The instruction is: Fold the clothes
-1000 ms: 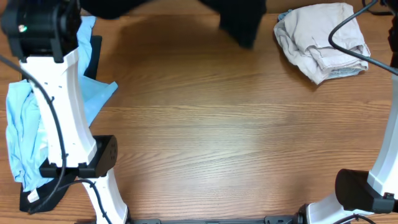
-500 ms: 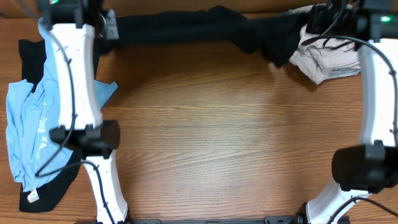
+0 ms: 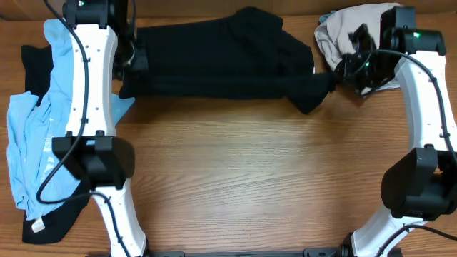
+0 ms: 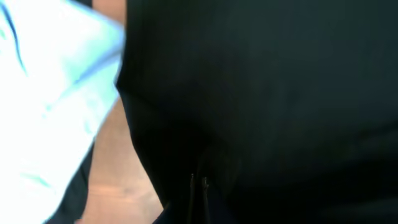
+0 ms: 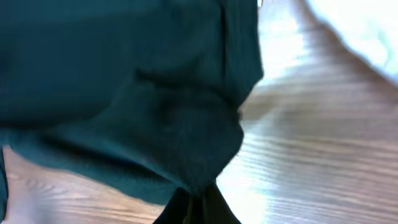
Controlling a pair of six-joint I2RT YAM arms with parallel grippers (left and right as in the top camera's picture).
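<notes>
Black shirt point(image 3: 214, 61) stretched from left gripper point(image 3: 133, 63) to right gripper point(image 3: 334, 77).

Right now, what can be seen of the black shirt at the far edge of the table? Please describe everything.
The black shirt is plain, limp, matte fabric, stretched between the grippers, its near edge held well above the wooden table along its far side. The left tool pinches its left end, the right tool its bunched right end. Its left edge lies beside the light blue garment.
</notes>
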